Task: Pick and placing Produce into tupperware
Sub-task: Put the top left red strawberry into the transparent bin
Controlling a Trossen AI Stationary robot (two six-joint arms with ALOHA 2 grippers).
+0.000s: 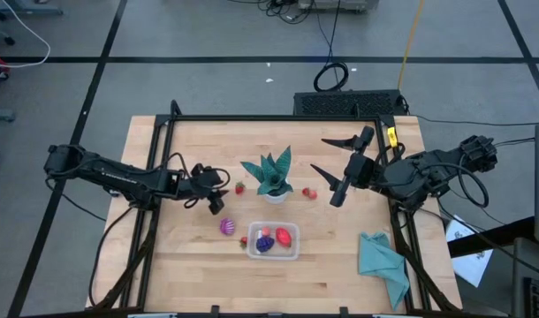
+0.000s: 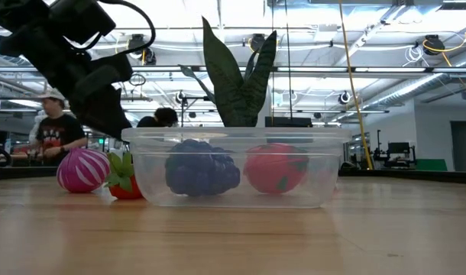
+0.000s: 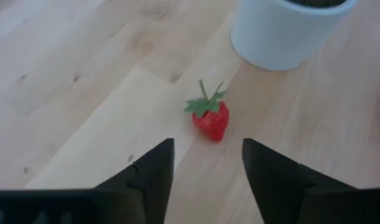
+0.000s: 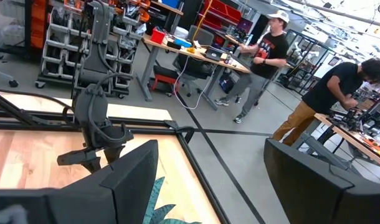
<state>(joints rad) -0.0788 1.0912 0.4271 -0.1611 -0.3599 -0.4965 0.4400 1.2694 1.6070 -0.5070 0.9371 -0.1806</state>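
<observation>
A small red strawberry [image 3: 210,119] with a green leafy top lies on the wood table, just ahead of my left gripper [image 3: 205,163], which is open with nothing between its fingers. In the high view this gripper [image 1: 218,200] is left of the strawberry [image 1: 239,187] and the potted plant. The clear tupperware [image 1: 273,252] stands on the table near the front, with a dark purple piece [image 1: 264,241] and a larger red piece [image 1: 284,236] inside. A pink-purple ball [image 1: 227,227] and a strawberry [image 1: 244,240] lie left of it. My right gripper [image 1: 319,155] hangs open, raised at the right.
The teal spiky plant in its white pot [image 1: 272,179] stands at the table's middle, close to the strawberry. Another strawberry [image 1: 309,192] lies to its right. A teal cloth [image 1: 382,263] lies near the front right corner. People stand beyond the table.
</observation>
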